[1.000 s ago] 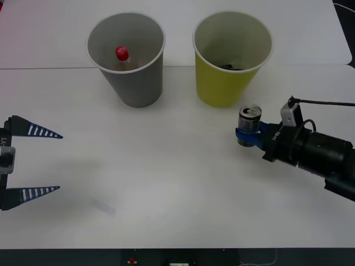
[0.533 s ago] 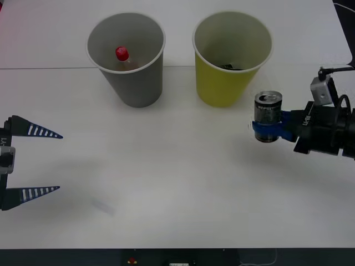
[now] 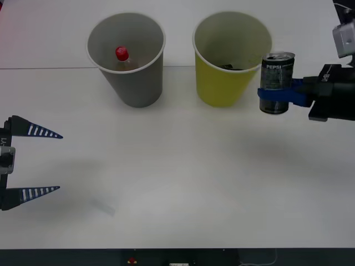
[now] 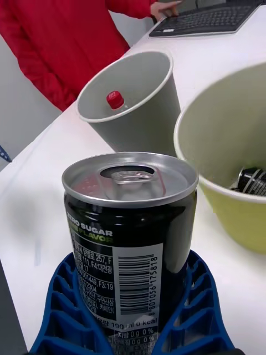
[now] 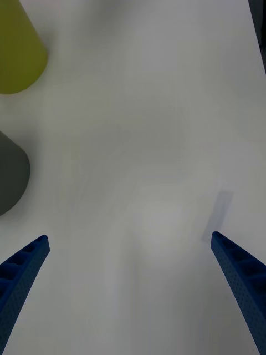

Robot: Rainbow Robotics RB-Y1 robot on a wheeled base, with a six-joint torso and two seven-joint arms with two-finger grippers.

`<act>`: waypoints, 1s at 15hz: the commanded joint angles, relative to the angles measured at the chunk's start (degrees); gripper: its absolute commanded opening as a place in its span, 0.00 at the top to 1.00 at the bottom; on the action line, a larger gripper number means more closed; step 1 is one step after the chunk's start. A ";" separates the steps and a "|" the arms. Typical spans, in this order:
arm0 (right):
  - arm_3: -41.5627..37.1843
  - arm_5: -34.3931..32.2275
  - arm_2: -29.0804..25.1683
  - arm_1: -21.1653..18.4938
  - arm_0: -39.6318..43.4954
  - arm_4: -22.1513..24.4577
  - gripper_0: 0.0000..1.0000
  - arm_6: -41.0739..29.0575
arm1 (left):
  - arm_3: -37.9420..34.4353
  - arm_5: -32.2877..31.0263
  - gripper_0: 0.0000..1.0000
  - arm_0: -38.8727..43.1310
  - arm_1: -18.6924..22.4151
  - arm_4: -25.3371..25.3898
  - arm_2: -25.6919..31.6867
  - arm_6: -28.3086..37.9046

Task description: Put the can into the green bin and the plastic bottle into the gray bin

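The right gripper (image 3: 275, 98) grasps the can (image 3: 276, 82) around its lower half, one blue ribbed finger (image 4: 61, 316) on each side of it, and holds it upright above the white table (image 3: 177, 183). The can is dark with a silver top and a pull tab, and in the front view the word PEPSI can be read near its upper edge. Just beside this gripper, on its left, stands the green bin (image 3: 230, 58); the can is next to the bin's outer wall, with its top near the height of the rim, and it is outside the bin. In the right wrist view a dark object (image 4: 252, 180) lies at the bottom of the green bin, but it cannot be told what it is. Farther from the right gripper, beyond the green bin, stands the gray bin (image 3: 128, 61), and the plastic bottle (image 3: 123, 58) is inside it, its red cap pointing up. The left gripper (image 3: 58, 162) is well apart from both bins, raised above the table at the left edge, with its fingers spread wide and nothing between them.
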 commanded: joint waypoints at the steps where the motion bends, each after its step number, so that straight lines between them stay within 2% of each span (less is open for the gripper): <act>1: 1.11 -3.96 0.26 -0.43 -6.87 5.00 1.00 -3.98 | 0.00 0.00 0.00 0.00 0.00 0.00 0.00 0.00; 3: 6.12 -6.42 1.85 -0.43 -13.38 6.59 1.00 -3.27 | 0.00 0.00 0.00 0.00 0.00 0.00 0.00 0.00; 6: 16.31 -6.69 7.38 -0.69 -24.01 8.08 1.00 -1.25 | 0.00 0.00 0.00 0.00 0.00 0.00 0.00 0.00; 10: 26.51 -6.69 15.03 0.45 -35.70 16.34 1.00 -1.25 | 0.00 0.00 0.00 0.00 0.00 0.00 0.00 0.00; 14: 34.33 -6.51 18.90 3.70 -42.38 23.11 1.00 -1.16 | 0.00 0.00 0.00 0.00 0.00 0.00 0.00 0.00; 15: 35.91 -6.16 19.69 4.05 -43.52 23.55 1.00 -1.16 | 0.00 0.00 0.00 0.00 0.00 0.00 0.00 0.00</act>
